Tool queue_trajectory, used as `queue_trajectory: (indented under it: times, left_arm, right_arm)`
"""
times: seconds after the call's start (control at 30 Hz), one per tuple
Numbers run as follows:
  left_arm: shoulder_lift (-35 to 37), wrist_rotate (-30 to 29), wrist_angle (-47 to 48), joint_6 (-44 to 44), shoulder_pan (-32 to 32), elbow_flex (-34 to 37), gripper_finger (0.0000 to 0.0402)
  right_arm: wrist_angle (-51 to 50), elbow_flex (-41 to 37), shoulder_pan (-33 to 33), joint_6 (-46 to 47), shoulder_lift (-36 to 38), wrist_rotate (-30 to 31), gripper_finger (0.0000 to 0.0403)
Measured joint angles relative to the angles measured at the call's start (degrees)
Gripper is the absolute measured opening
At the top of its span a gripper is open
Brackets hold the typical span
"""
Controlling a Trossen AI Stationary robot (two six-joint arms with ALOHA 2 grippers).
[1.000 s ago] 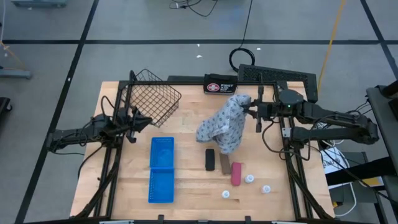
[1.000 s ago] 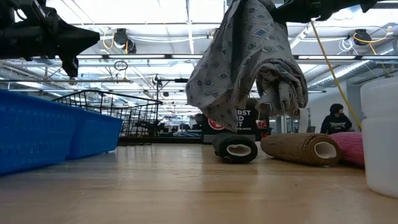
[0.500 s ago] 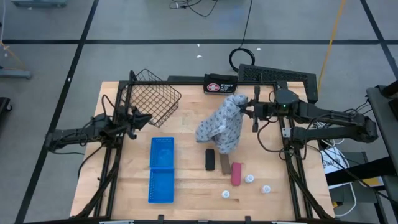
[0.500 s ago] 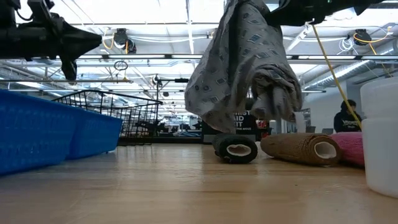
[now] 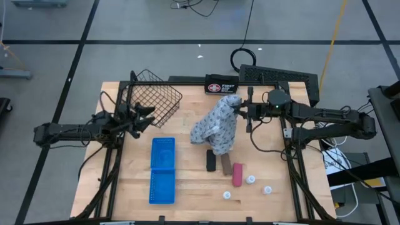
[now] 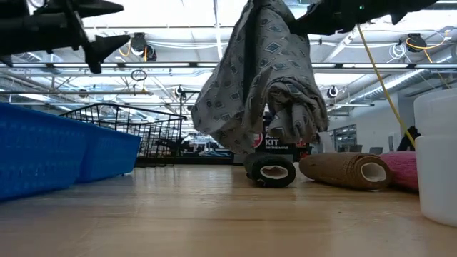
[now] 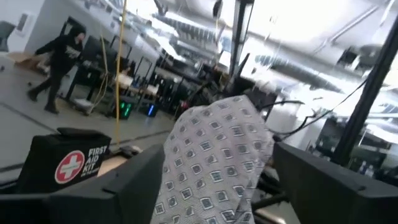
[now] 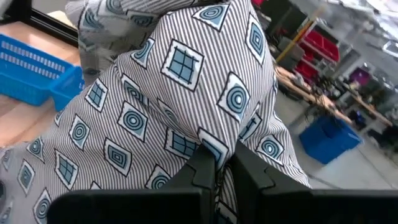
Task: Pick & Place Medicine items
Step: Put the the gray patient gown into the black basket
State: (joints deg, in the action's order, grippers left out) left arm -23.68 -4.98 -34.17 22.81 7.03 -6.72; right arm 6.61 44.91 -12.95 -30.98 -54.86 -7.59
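My right gripper [image 5: 240,107] is shut on a grey patterned cloth [image 5: 215,128] that hangs over the table's middle. Near it on the table lie a black oblong [image 5: 211,160], a brown oblong [image 5: 224,164], a pink tube [image 5: 237,175] and three white bottles [image 5: 250,179]. In the low view the black oblong [image 6: 270,171] and the brown oblong [image 6: 346,171] lie on their sides. My left gripper [image 5: 149,115] stands open in the air beside the wire basket [image 5: 153,99], with nothing between its fingers. My right gripper pinches a bunched fold at the cloth's upper end [image 8: 205,140] between its two fingers [image 8: 202,167]. The fingers come level from the table's right side. The cloth hangs slack below them, its lower end [image 6: 285,143] clear of the table, above the black oblong.
A blue tray [image 5: 162,170] lies at the near left. The wire basket stands at the far left. A black first-aid pouch [image 5: 222,85] stands at the far edge. Bare wood shows between the tray and the oblongs.
My left gripper has opened wide and risen a little, tipping upward. My right gripper has gone toward the table's left edge with the cloth, which has swung along and still hangs clear of the table.
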Motion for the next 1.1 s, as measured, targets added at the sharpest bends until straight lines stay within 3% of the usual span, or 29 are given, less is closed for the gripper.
queue_trajectory:
  times: [0.2, 0.47, 0.6, 0.73, 0.97, 1.1]
  left_arm:
    - [-16.0, 4.4, 0.0, -2.7, -0.1, -9.5, 0.0337]
    - [-37.2, 11.1, 0.1, -13.8, -3.2, -24.6, 0.0330]
    - [-45.1, 16.7, 0.1, -15.1, -4.1, -31.5, 0.0330]
    - [-50.7, 22.9, 1.3, -15.3, -4.3, -36.6, 0.0332]
    - [-54.4, 21.6, 4.1, -15.2, -4.5, -39.8, 0.0321]
    - [-54.3, 18.5, 3.8, -15.6, -5.0, -39.9, 0.0320]
  right_arm:
    - [6.1, 0.0, 3.7, -1.3, -3.0, -0.2, 0.0014]
    - [10.7, 0.0, 6.9, -2.2, -6.0, -0.2, 0.0014]
    - [11.6, 0.0, 7.1, -2.5, -7.0, -0.2, 0.0014]
    - [13.3, 0.0, 7.1, -3.0, -7.0, -0.1, 0.0014]
    - [17.6, 0.0, 7.1, -5.6, -7.0, 0.3, 0.0014]
    - [19.6, 0.0, 7.1, -7.9, -7.0, 3.7, 0.0014]
